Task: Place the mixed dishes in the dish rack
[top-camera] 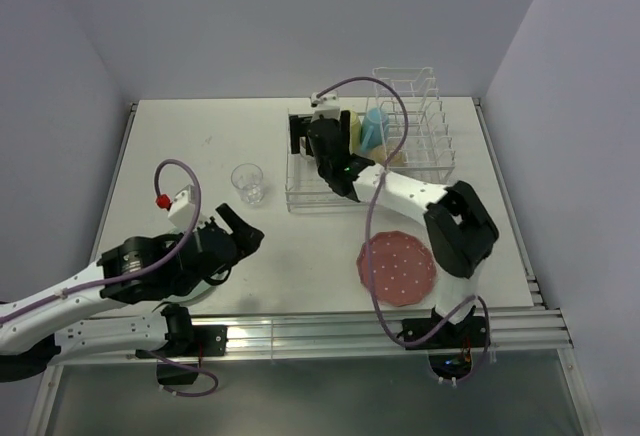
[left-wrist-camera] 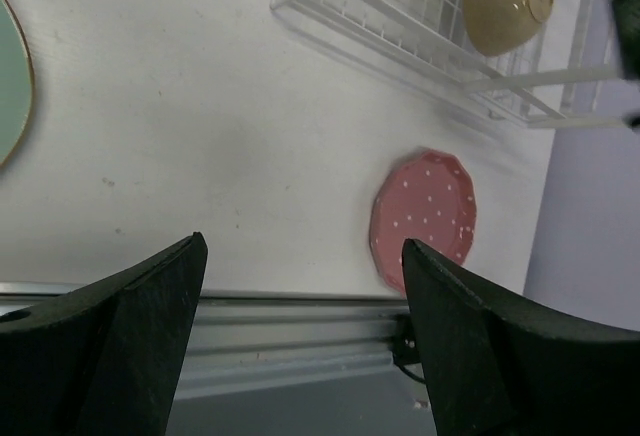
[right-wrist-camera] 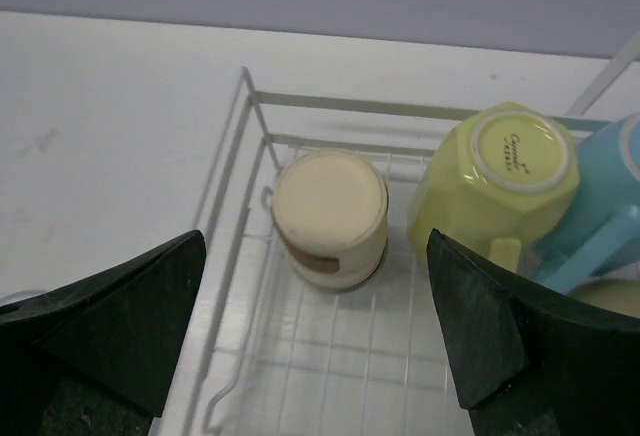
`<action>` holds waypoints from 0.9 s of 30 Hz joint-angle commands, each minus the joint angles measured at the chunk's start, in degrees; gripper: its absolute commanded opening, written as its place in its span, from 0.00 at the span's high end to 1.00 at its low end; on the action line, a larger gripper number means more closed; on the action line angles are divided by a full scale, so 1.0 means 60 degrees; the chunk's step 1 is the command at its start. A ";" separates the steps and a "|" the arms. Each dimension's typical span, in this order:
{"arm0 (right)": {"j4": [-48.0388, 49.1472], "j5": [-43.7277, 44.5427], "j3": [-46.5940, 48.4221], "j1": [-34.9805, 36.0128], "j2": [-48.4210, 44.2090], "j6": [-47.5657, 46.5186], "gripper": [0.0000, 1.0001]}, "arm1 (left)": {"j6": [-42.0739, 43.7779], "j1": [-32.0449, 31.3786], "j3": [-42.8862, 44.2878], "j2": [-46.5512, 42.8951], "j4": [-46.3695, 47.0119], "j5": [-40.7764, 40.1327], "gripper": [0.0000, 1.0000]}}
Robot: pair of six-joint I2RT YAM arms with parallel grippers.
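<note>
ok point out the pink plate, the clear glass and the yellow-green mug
pink plate [top-camera: 398, 268], top view, centre of its face
clear glass [top-camera: 248, 183], top view, its body
yellow-green mug [right-wrist-camera: 520, 148], right wrist view, upturned base

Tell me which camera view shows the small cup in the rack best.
Right wrist: the small cup stands whole and close in a corner of the dish rack. In top external the right arm covers that spot. Left wrist does not show it.
</note>
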 commanded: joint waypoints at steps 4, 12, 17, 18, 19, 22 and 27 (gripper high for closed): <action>-0.4095 -0.0845 0.0964 0.0430 -0.3322 0.2003 0.01 | 0.3456 0.2506 -0.0590 0.0813 0.2373 0.1471 0.10; -0.8554 -0.1799 0.0585 0.0694 -0.7525 0.3190 0.02 | 0.6171 0.7656 -0.0479 0.2336 0.4035 0.4508 0.14; -0.9731 -0.1433 0.0657 0.0679 -0.8967 0.3470 0.03 | 0.6201 0.9518 0.0196 0.4207 0.4313 0.5574 0.19; -0.9921 -0.1331 0.0730 0.0679 -0.9186 0.3397 0.03 | 0.6201 0.9606 0.0517 0.4532 0.4372 0.5752 0.24; -0.9995 -0.1257 0.0789 0.0679 -0.9275 0.3353 0.03 | 0.6288 0.9680 0.0723 0.4869 0.4416 0.5884 0.25; -1.0215 -0.0877 0.1111 0.0679 -0.9480 0.3104 0.03 | 0.6376 0.9695 0.1498 0.6012 0.4505 0.6134 0.26; -1.0376 -0.0540 0.1200 0.0679 -0.9919 0.3030 0.03 | 0.6582 0.9695 0.2379 0.7507 0.4431 0.6105 0.25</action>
